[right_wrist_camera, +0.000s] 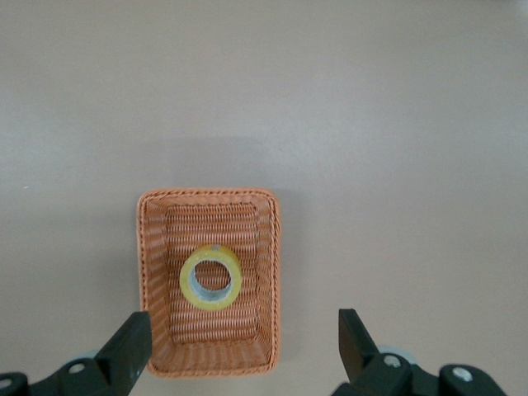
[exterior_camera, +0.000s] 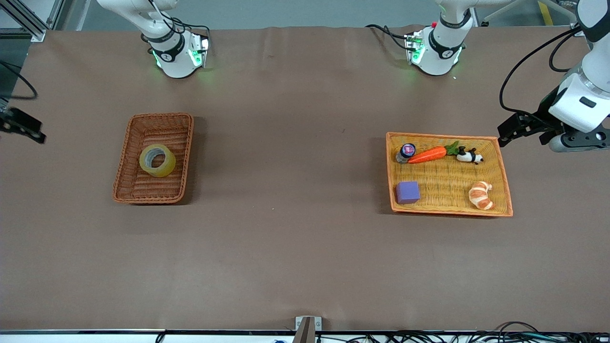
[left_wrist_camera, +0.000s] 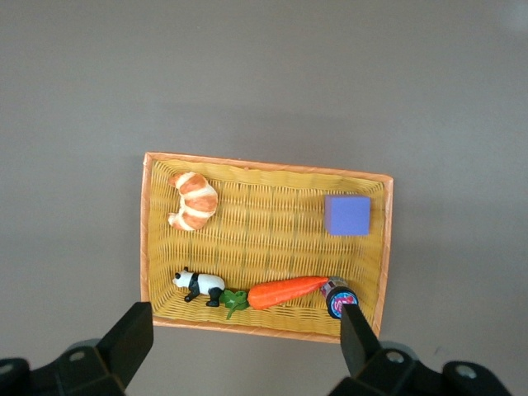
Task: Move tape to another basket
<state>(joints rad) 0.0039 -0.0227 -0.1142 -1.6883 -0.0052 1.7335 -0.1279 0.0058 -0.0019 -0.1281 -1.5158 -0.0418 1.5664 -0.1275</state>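
Note:
The tape, a yellowish ring with a grey core, lies flat in the reddish-brown wicker basket toward the right arm's end of the table. The right wrist view looks down on the tape inside the basket. My right gripper is open and empty, high up and apart from the basket. In the front view the right gripper shows only at the picture's edge. My left gripper hangs open and empty just off the orange-yellow tray's corner; from its wrist, the left gripper frames the tray's edge.
The shallow orange-yellow tray toward the left arm's end holds a purple cube, a carrot, a toy panda, a croissant and a small jar. Brown tabletop stretches between basket and tray.

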